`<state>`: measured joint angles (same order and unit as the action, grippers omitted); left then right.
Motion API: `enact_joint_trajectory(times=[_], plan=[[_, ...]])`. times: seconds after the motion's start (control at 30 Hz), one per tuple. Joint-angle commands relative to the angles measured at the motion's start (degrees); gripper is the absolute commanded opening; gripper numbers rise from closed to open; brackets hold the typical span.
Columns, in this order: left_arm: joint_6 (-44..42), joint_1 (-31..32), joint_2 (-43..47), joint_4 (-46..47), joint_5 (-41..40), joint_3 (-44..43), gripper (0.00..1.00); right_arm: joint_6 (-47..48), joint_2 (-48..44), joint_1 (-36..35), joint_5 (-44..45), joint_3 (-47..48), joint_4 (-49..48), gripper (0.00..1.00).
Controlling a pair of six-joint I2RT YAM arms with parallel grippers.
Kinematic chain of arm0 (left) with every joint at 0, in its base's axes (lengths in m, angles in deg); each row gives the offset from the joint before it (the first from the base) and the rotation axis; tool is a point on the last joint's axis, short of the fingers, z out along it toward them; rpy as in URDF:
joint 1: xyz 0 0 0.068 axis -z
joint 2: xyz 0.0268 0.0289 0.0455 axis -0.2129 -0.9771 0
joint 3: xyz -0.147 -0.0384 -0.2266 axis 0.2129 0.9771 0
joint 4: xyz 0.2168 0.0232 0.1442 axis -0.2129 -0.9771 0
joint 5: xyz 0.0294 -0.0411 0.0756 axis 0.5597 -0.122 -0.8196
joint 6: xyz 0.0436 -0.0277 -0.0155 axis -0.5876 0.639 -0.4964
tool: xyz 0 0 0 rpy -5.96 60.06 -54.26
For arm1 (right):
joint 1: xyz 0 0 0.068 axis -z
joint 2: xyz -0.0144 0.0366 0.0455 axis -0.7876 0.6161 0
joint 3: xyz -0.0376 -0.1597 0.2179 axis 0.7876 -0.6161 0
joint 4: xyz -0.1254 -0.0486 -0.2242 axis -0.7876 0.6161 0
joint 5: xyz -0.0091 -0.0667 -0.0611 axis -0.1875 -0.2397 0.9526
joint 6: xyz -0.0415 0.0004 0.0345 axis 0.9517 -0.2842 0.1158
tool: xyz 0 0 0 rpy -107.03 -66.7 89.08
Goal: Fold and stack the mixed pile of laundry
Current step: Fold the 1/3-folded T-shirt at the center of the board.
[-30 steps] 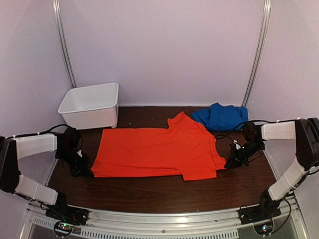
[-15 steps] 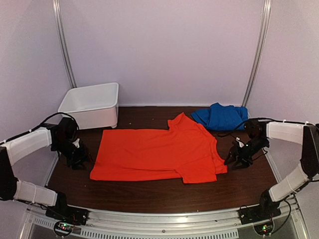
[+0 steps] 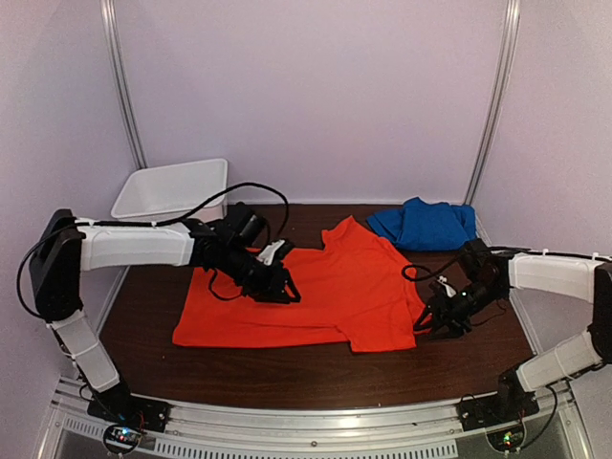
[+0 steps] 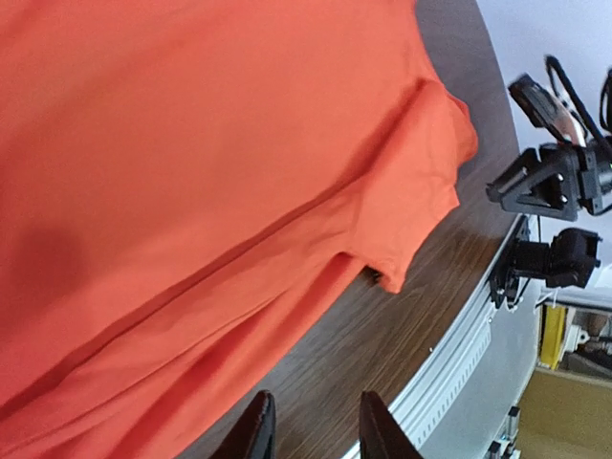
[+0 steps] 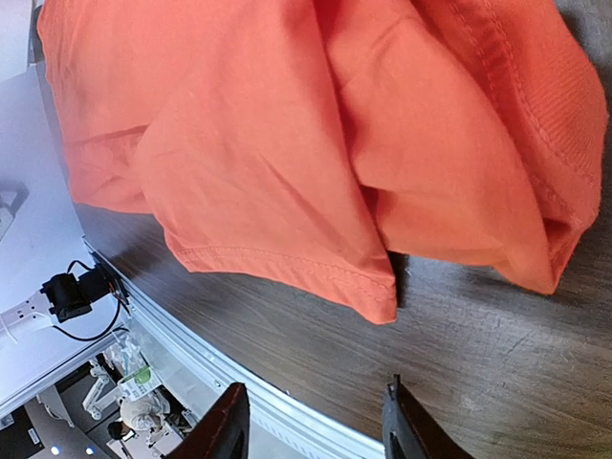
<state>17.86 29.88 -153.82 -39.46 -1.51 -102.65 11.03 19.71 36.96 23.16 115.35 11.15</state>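
- Laundry is not yet stacked: the orange-red T-shirt (image 3: pixel 335 296) lies spread flat across the middle of the table (image 3: pixel 287 368). Its hem points to the left edge and its sleeves to the right edge.
- The blue garment (image 3: pixel 426 225) lies crumpled near the far right corner, just beside the shirt's far sleeve. No gripper is near it, so I judge it waits for its turn.
- The left gripper (image 3: pixel 282 285) hangs low over the body of the shirt, with its arm stretched in from the left edge. In the left wrist view its fingers (image 4: pixel 256 428) stand apart with nothing between them, above the shirt's near border.
- The right gripper (image 3: pixel 435 320) is at the right edge of the shirt, just beside the near sleeve (image 5: pixel 287 258). Its fingers (image 5: pixel 225 426) are also apart and empty, and they point at the bare wood next to the sleeve hem.
- Both claws seem placed to take cloth for a fold, one on the body and one on the sleeve side, but which fold comes first I cannot tell.
- The white bin (image 3: pixel 172 186) stands in the far left corner, apart from the shirt.
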Motion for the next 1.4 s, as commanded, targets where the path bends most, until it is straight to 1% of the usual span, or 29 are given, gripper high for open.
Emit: enact_joint_trajectory(times=[0.0, 0.13, 0.3, 0.4, 0.57, 0.73, 0.97, 1.07, 1.17, 1.2, 1.3, 1.37], plan=[[-3.6, 9.5, -8.1, 6.8, 0.2, -7.6, 0.29, -2.0, 1.1, -1.0, 0.3, -3.3, -6.8, 0.47], [2.1, 13.3, -11.1, 17.3, -0.7, -4.9, 0.27, -2.2, 1.4, -1.4, 0.9, -5.2, -9.5, 0.44], [3.6, 16.4, -14.3, 22.2, -4.7, -3.6, 0.26, -2.0, 1.1, -1.6, 3.4, -7.3, -11.6, 0.43], [6.1, 17.7, -16.5, 25.3, -6.2, -2.2, 0.25, -2.8, 3.0, -1.7, 2.8, -8.8, -14.7, 0.42], [7.9, 20.3, -18.8, 32.2, -7.8, 0.6, 0.26, -4.0, 3.6, -2.0, 3.0, -9.8, -18.7, 0.42], [9.6, 22.3, -22.6, 35.3, -8.7, -0.2, 0.3, -4.9, 5.0, -3.3, 3.1, -10.5, -22.0, 0.41], [13.8, 23.5, -26.1, 38.7, -9.7, 0.4, 0.35, -7.3, 5.7, -6.2, 3.5, -12.5, -25.5, 0.36], [14.9, 23.5, -26.7, 38.5, -10.6, 0.4, 0.34, -7.5, 5.4, -6.5, 4.1, -13.3, -25.7, 0.34], [15.8, 23.5, -27.0, 38.2, -11.3, 0.4, 0.29, -7.0, 6.3, -6.5, 4.5, -13.6, -25.6, 0.31], [16.3, 23.4, -27.2, 37.9, -11.4, 0.3, 0.28, -6.7, 6.7, -6.5, 5.0, -13.5, -24.9, 0.31], [16.9, 23.5, -27.4, 36.9, -11.8, 0.3, 0.3, -6.1, 6.4, -6.5, 7.2, -13.7, -22.3, 0.38], [17.2, 23.5, -27.5, 36.2, -12.4, -0.1, 0.32, -6.1, 5.5, -6.5, 8.1, -14.1, -21.6, 0.39]])
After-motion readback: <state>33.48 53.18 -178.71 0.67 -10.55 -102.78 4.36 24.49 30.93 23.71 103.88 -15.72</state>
